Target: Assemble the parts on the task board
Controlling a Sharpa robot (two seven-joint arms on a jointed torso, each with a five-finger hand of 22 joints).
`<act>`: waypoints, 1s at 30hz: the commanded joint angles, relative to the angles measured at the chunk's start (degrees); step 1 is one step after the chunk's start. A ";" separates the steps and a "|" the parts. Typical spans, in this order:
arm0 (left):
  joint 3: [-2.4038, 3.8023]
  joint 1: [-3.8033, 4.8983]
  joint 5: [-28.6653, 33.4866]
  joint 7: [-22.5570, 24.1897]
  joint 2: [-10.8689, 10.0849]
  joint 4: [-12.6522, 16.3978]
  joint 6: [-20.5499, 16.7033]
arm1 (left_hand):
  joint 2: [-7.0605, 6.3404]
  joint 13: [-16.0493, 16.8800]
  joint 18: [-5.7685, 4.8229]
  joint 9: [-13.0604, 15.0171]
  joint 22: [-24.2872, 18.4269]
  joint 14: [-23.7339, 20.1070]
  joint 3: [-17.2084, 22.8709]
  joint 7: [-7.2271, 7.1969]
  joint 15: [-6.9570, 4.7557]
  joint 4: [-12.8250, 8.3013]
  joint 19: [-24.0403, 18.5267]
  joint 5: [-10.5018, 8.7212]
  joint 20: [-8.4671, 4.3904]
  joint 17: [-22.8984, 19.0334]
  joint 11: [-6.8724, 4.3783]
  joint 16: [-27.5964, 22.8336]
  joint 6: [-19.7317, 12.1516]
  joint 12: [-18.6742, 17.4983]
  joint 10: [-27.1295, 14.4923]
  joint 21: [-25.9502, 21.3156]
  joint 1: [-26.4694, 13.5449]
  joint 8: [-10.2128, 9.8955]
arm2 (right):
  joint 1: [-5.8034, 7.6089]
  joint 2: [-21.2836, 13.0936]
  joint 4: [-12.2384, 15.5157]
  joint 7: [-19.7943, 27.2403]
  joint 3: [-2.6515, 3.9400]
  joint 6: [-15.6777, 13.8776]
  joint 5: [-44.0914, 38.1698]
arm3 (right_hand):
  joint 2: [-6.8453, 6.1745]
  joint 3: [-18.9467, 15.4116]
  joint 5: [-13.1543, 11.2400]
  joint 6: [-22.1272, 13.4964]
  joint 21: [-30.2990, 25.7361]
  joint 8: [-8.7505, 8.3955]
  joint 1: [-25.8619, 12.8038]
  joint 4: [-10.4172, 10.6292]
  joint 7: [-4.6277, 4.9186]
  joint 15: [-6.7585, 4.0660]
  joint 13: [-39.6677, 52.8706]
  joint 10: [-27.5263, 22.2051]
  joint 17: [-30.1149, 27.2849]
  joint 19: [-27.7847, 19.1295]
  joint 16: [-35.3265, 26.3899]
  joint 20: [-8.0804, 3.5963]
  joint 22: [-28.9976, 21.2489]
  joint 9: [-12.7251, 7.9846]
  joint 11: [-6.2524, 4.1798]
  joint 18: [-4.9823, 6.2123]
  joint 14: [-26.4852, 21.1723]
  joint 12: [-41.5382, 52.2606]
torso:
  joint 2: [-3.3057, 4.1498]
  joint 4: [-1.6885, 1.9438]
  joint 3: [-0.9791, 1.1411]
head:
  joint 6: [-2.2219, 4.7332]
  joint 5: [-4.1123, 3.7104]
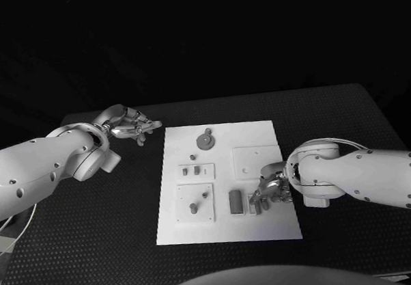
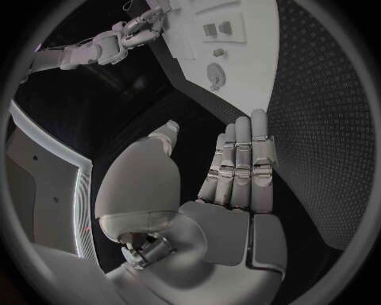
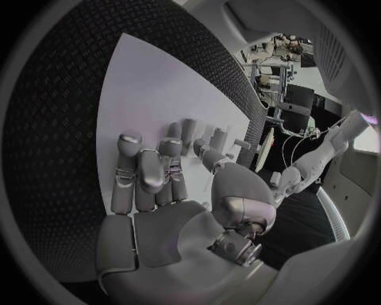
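While the right hand (image 1: 272, 189) works low over the near right part of the task board (image 1: 264, 229), its fingers curl down among the small grey parts there, just beside the dark upright block (image 1: 236, 202), and from the head view it looks to be pressing or pinching something against the plate; in the right wrist view the fingers (image 3: 147, 175) lie bent toward the white surface with short cylindrical pegs (image 3: 189, 132) standing just past them, but whether anything is truly gripped I cannot tell. Over on the far left the left hand (image 1: 125, 125) hangs off the board's far left corner above the black table (image 1: 86, 230), fingers straight and together in the left wrist view (image 2: 238, 168), holding nothing, which reads as parked clear so the right arm has the plate to itself. The round knobbed disc (image 1: 205, 140) sits untouched at the far middle of the board, a pair of small pegs (image 1: 197, 170) lies at mid-left, and the near left square plate (image 1: 195, 203) carries two little studs, so I judge the assembly barely begun
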 commanded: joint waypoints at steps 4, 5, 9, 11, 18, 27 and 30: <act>0.02 0.06 0.40 0.27 0.07 0.10 0.52 | 0.70 0.10 3.74 -0.07 0.00 0.45 -0.43 -0.22 -0.06 0.00 0.35 0.01 0.01 0.07 -0.18 -0.39 -0.08 0.25 0.16 -0.24 -0.09 0.23 | -0.86 0.01 -0.27 -1.82 -0.83 2.82 -3.18 | 0.72 0.18 -0.09 -0.07 0.61 -0.33 1.46 -3.08 0.39 0.00 0.14 0.42 0.06 -0.01 0.41 -0.35 1.21 0.11 -0.10 0.67 0.33 0.40 | 0.00 -0.02 0.02 | -0.28 0.18; 0.02 0.06 0.40 0.26 0.08 0.08 0.56 | 0.71 0.10 3.74 -0.07 -0.01 0.45 -0.44 -0.22 -0.06 0.00 0.36 0.01 0.01 0.07 -0.18 -0.39 -0.07 0.25 0.16 -0.24 -0.09 0.23 | -0.86 -0.02 -0.26 -1.82 -0.84 2.87 -3.18 | 0.83 0.21 -0.09 -0.06 0.64 -0.34 1.70 -3.55 0.40 0.00 0.14 0.43 0.05 -0.02 0.42 -0.33 1.19 0.12 -0.09 0.67 0.33 0.40 | -0.01 -0.03 0.03 | -0.31 0.20; 0.02 0.06 0.40 0.28 0.09 0.02 0.54 | 0.74 0.10 3.74 -0.08 -0.01 0.46 -0.47 -0.23 -0.07 0.00 0.36 0.01 0.01 0.08 -0.18 -0.40 -0.07 0.25 0.17 -0.24 -0.08 0.23 | -0.86 -0.04 -0.52 -1.88 -0.86 2.88 -3.34 | 0.83 0.06 -0.09 -0.01 0.75 -0.42 2.33 -5.48 0.45 0.07 0.13 0.48 -0.07 -0.02 0.43 -0.20 1.11 0.17 -0.04 0.67 0.32 0.37 | -0.01 -0.03 0.03 | -0.49 0.15; 0.02 0.06 0.40 0.28 0.12 0.02 0.38 | 0.75 0.10 3.74 -0.08 -0.01 0.46 -0.48 -0.23 -0.07 0.00 0.36 0.01 0.01 0.08 -0.18 -0.40 -0.07 0.25 0.17 -0.25 -0.08 0.23 | -0.86 -0.13 -0.80 -1.93 -0.86 2.76 -3.48 | 0.81 0.03 -0.09 -0.01 0.76 -0.44 2.41 -5.75 0.46 0.08 0.13 0.49 -0.06 -0.02 0.44 -0.17 1.10 0.17 -0.03 0.67 0.33 0.36 | -0.01 -0.04 0.04 | -0.52 0.14; 0.02 0.06 0.40 0.26 0.11 0.02 0.36 | 0.78 0.09 3.73 -0.09 -0.02 0.45 -0.56 -0.23 -0.06 0.00 0.35 0.01 0.01 0.09 -0.18 -0.44 -0.07 0.23 0.14 -0.27 -0.07 0.22 | -0.85 -0.75 -0.84 -2.17 -0.87 2.64 -4.12 | 0.67 -0.01 -0.09 -0.01 0.77 -0.48 2.50 -6.12 0.47 0.09 0.12 0.51 -0.13 -0.01 0.43 -0.14 1.06 0.17 -0.02 0.67 0.31 0.35 | 0.00 -0.05 0.04 | -0.47 0.05; 0.02 0.05 0.40 0.27 0.14 -0.09 0.40 | 0.80 0.08 3.73 -0.10 -0.02 0.44 -0.61 -0.23 -0.06 0.00 0.35 0.00 0.01 0.10 -0.17 -0.46 -0.08 0.22 0.13 -0.29 -0.07 0.21 | -0.84 -1.80 -0.14 -2.31 -0.86 2.49 -4.73 | 0.41 -0.09 -0.09 -0.03 0.76 -0.53 2.53 -6.36 0.49 0.10 0.11 0.51 -0.29 -0.01 0.38 -0.12 1.04 0.17 0.00 0.67 0.25 0.33 | -0.02 -0.07 0.07 | -0.33 -0.01; 0.02 0.05 0.40 0.24 0.14 -0.11 0.39 | 0.82 0.08 3.73 -0.10 -0.03 0.44 -0.63 -0.23 -0.06 0.01 0.35 0.00 0.01 0.10 -0.17 -0.47 -0.07 0.22 0.13 -0.30 -0.07 0.21 | -0.82 -2.22 0.07 -2.33 -0.86 2.50 -4.94 | 0.26 -0.13 -0.09 -0.04 0.76 -0.56 2.53 -6.42 0.50 0.10 0.11 0.51 -0.27 -0.01 0.39 -0.10 1.03 0.17 0.01 0.67 0.26 0.32 | 0.00 -0.08 0.10 | -0.32 -0.03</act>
